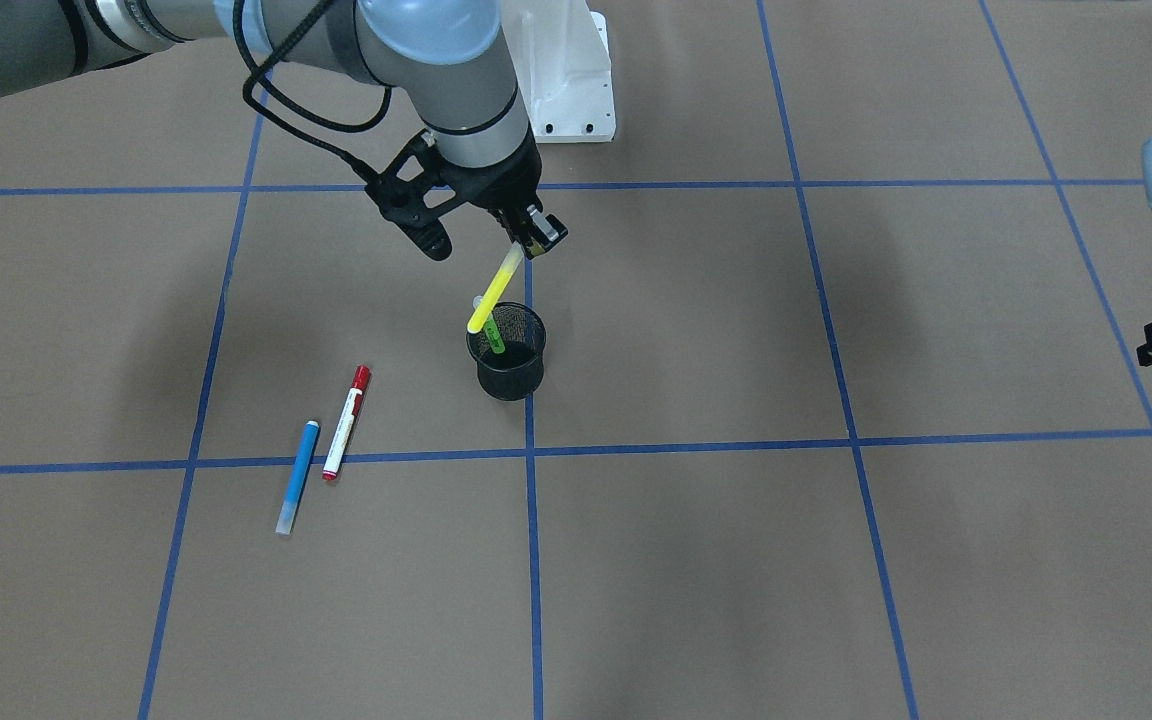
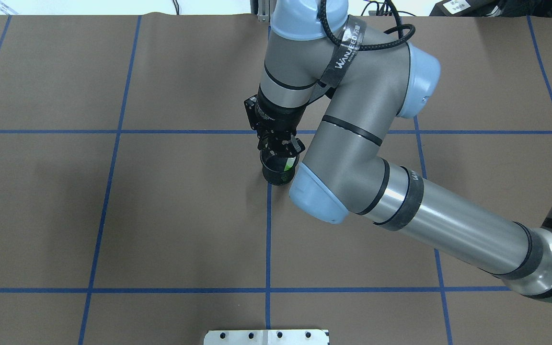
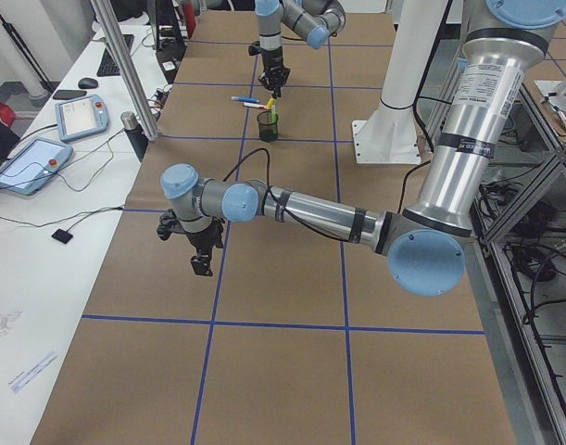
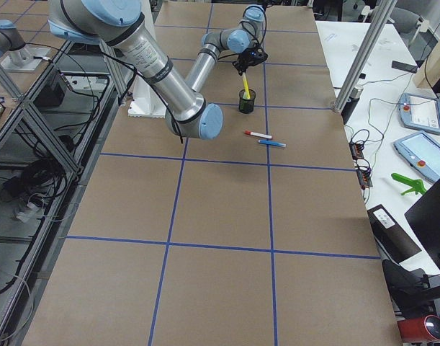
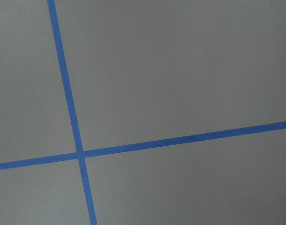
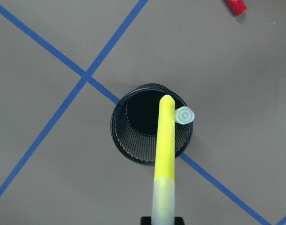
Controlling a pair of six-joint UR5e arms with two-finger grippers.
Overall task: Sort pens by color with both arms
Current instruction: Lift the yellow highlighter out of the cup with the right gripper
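Right gripper [image 1: 526, 238]: fingers clamped on the pale upper end of the yellow highlighter [image 1: 496, 290], and it hangs right above the black mesh cup [image 1: 511, 372].
Yellow highlighter, axis: tilted off vertical with the yellow end down. The wrist view puts that tip over the cup's mouth, but I can't tell whether it is below the rim.
Green highlighter [image 1: 492, 340]: standing in the cup, leaning on the rim just beside the yellow tip.
Red-capped marker [image 1: 346, 422] and blue marker [image 1: 298, 476]: flat on the table, nearly parallel and close but apart. They lie on the robot's right of the cup, toward the operators' side. The red cap points back toward the robot.
Left gripper [image 3: 201, 255]: hanging low over bare paper far off on the robot's left. It is wide open.
Surface: table [image 1: 736, 330] covered in brown paper, with a blue tape grid [image 1: 531, 560]. The cup sits on a tape line.
Edges and room: wide paper all round the cup, and the white pedestal base [image 1: 571, 80] is behind it.
Beyond the table: a white bench [image 3: 42, 241] with pendants runs along the operators' side.
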